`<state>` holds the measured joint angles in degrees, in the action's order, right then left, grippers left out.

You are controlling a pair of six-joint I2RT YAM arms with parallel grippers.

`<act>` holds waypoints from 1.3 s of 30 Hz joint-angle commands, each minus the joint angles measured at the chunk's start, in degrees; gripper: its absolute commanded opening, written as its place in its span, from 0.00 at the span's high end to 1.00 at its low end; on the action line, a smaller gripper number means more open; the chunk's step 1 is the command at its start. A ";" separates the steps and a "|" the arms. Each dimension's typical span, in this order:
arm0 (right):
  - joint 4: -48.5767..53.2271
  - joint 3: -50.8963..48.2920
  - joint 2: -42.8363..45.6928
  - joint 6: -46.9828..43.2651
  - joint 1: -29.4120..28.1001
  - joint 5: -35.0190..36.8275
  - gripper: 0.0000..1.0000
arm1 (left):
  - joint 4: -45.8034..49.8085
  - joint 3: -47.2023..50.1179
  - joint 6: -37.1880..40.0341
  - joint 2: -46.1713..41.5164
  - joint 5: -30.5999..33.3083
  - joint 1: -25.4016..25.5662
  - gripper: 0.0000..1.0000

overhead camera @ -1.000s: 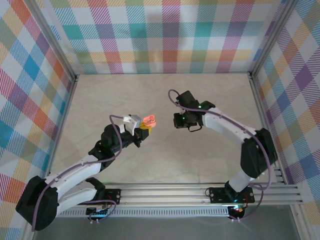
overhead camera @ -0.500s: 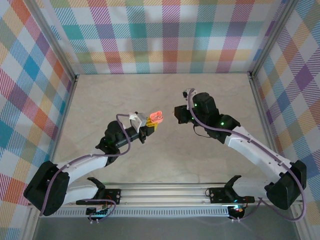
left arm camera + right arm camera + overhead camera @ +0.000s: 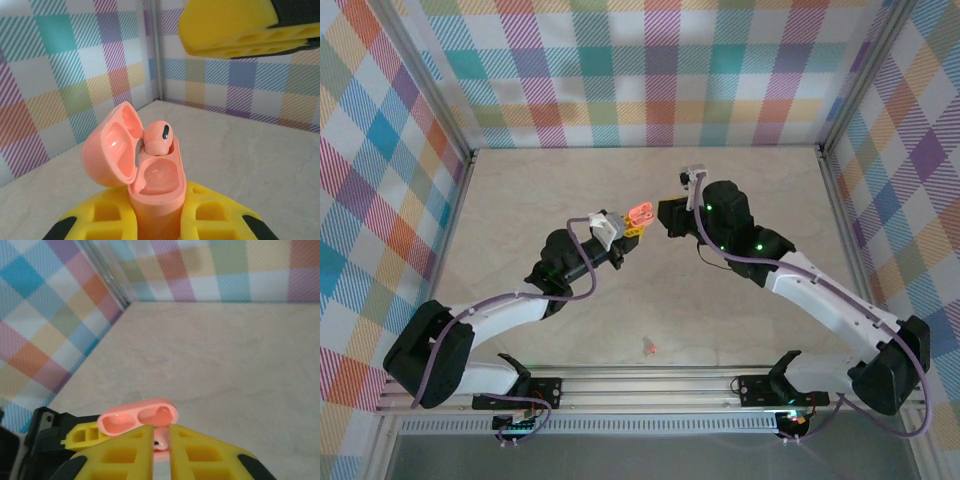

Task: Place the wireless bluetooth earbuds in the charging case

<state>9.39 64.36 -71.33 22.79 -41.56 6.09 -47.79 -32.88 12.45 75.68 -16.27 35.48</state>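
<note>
Plaid fabric walls in pastel teal, pink, orange and purple checks are standing around me on three sides, and silver aluminium frame posts are running down their corners. A pale beige marble-look tabletop is lying beneath me under soft, even light, and a ribbed aluminium rail is bordering its near edge.

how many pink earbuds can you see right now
2. One earbud sits in the open pink case in the left gripper; a second earbud, tiny and pinkish, lies on the table near the arm bases. Others may be hidden.
</note>
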 commanded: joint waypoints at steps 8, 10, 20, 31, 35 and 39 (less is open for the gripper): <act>14.44 -4.00 0.30 6.39 3.70 -2.32 0.75 | 4.37 1.60 -4.16 -1.09 5.92 -1.11 1.00; 16.45 -6.42 1.80 9.39 3.63 -3.35 0.73 | 7.50 2.26 -5.19 -3.42 7.88 -1.50 1.00; 20.37 -16.83 -4.72 33.52 -12.58 -12.76 0.59 | 22.75 6.79 -10.84 -16.40 12.69 -2.00 1.00; 22.57 -16.09 -12.95 46.38 -29.41 -13.02 0.59 | 30.91 11.05 -14.97 -29.47 11.92 -2.00 1.00; 19.19 -17.19 -14.34 48.09 -29.62 -13.94 0.62 | 33.86 11.39 -15.08 -32.44 11.22 -2.00 1.00; 18.03 -15.70 -18.59 48.14 -29.62 -15.39 0.63 | 34.76 11.70 -15.05 -34.05 10.80 -2.00 1.00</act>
<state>28.21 47.77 -87.31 68.75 -70.96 -7.60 -14.46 -21.85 -1.96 42.92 -4.91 33.98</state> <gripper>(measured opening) 0.375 0.151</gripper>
